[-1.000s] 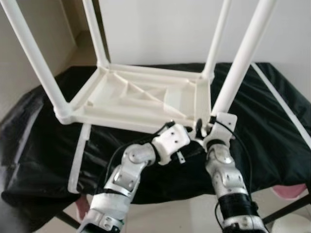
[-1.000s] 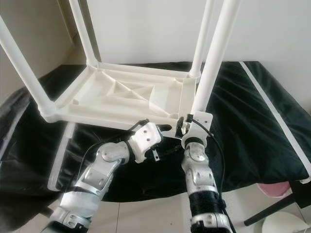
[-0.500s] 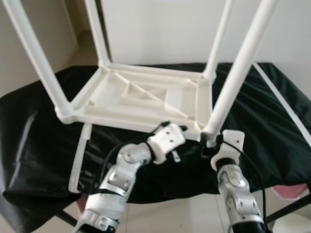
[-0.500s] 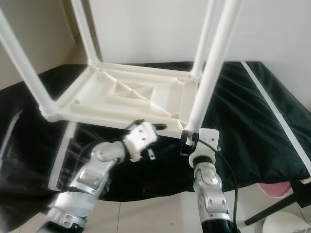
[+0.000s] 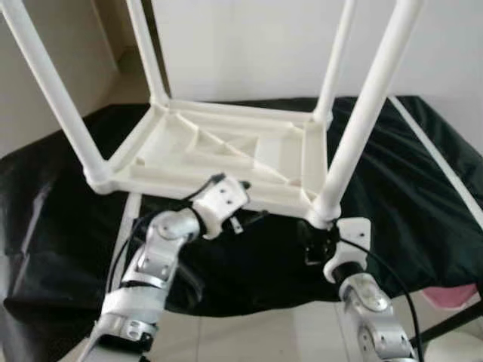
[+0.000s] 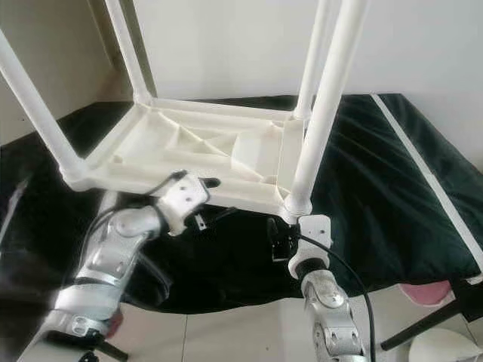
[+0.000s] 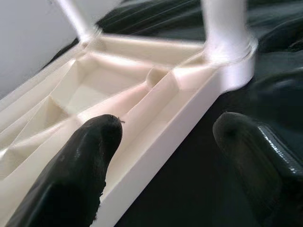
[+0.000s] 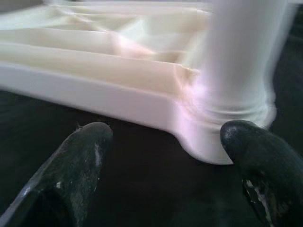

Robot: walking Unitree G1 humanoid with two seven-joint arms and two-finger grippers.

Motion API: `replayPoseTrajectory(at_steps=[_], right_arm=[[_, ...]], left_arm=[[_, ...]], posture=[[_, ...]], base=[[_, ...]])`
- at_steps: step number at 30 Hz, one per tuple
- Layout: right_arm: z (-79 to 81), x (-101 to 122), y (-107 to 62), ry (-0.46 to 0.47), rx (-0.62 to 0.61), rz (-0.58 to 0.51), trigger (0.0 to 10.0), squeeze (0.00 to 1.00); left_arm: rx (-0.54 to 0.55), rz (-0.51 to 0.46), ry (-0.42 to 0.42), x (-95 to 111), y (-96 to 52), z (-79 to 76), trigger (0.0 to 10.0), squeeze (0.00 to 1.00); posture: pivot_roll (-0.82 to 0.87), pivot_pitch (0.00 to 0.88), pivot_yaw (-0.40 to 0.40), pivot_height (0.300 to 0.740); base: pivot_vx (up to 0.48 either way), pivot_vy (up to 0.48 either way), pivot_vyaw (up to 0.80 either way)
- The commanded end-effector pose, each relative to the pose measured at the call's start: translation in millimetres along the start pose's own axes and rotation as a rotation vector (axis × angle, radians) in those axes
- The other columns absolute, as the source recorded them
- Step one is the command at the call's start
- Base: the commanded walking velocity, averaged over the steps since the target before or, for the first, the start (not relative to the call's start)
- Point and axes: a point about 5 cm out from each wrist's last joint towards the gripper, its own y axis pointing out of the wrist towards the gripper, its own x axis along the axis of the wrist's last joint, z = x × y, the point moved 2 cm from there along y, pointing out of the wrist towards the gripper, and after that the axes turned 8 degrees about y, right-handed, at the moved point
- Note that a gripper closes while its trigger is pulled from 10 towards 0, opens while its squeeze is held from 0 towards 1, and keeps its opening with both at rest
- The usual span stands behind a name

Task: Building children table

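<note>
- Right gripper: fingers spread, holding nothing, just below the near right corner of the table; nearest leg rises right ahead of it.
- Left gripper: also spread, empty, at the table's near rim, rim between its fingers.
- Table upside down on black cloth, legs up; right arm closer to that leg.
</note>
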Motion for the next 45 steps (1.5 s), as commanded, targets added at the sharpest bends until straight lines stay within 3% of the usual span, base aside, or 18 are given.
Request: replayPoseTrajectory(at_steps=[1, 3, 4, 8, 23, 28, 34, 39, 45], right_arm=[[7.4, -1, -2.7, 0.012, 0.071, 0.007, 10.0, 0.0], [10.3, -1, -3.0, 0.017, 0.099, 0.008, 10.0, 0.0], [14.2, 1, 0.2, 0.017, 0.126, 0.002, 10.0, 0.0], [17.8, 7, 8.1, 0.007, 0.147, -0.018, 10.0, 0.0], [17.8, 29, 29.9, 0.022, 0.161, -0.099, 10.0, 0.0], [19.6, 31, 33.1, 0.022, 0.172, -0.108, 10.0, 0.0], [20.0, 34, 37.4, 0.026, 0.169, -0.126, 10.0, 0.0], [15.8, 38, 39.1, 0.028, 0.156, -0.14, 10.0, 0.0], [13.4, 39, 38.1, 0.015, 0.164, -0.138, 10.0, 0.0]], left_arm=[[0.187, 0.064, 0.011, -11, -8.8, 22.2, 10.0, 0.0], [0.212, 0.097, 0.024, -17, -13.5, 28.9, 10.0, 0.0], [0.257, 0.156, 0.045, -26, -18.3, 40.1, 10.0, 0.0], [0.314, 0.228, 0.066, -34, -19.4, 55.6, 10.0, 0.0], [0.335, 0.385, 0.142, -49, -10.9, 80.1, 10.0, 0.0], [0.357, 0.469, 0.109, -56, -13.4, 90.9, 10.0, 0.0], [0.373, 0.568, 0.134, -63, -21.2, 102.6, 10.0, 0.0], [0.373, 0.613, 0.154, -67, -25.0, 105.3, 10.0, 0.0], [0.424, 0.6, 0.13, -64, -21.3, 108.4, 10.0, 0.0]], posture=[[-0.07, 0.0, 0.025, 0.74], [-0.06, 0.0, 0.025, 0.74], [-0.06, 0.0, 0.025, 0.74], [-0.06, 0.0, 0.025, 0.74], [-0.07, 0.0, 0.033, 0.74], [-0.07, 0.0, 0.038, 0.74], [-0.08, 0.0, 0.054, 0.74], [-0.09, 0.0, 0.056, 0.74], [-0.1, 0.0, 0.057, 0.74]], base=[[0.0, 0.0, 0.0], [0.0, 0.0, 0.0], [0.0, 0.0, 0.0], [0.0, 0.0, 0.0], [0.0, 0.0, 0.0], [0.0, 0.0, 0.0], [0.0, 0.0, 0.0], [0.0, 0.0, 0.0], [0.0, 0.0, 0.0]])
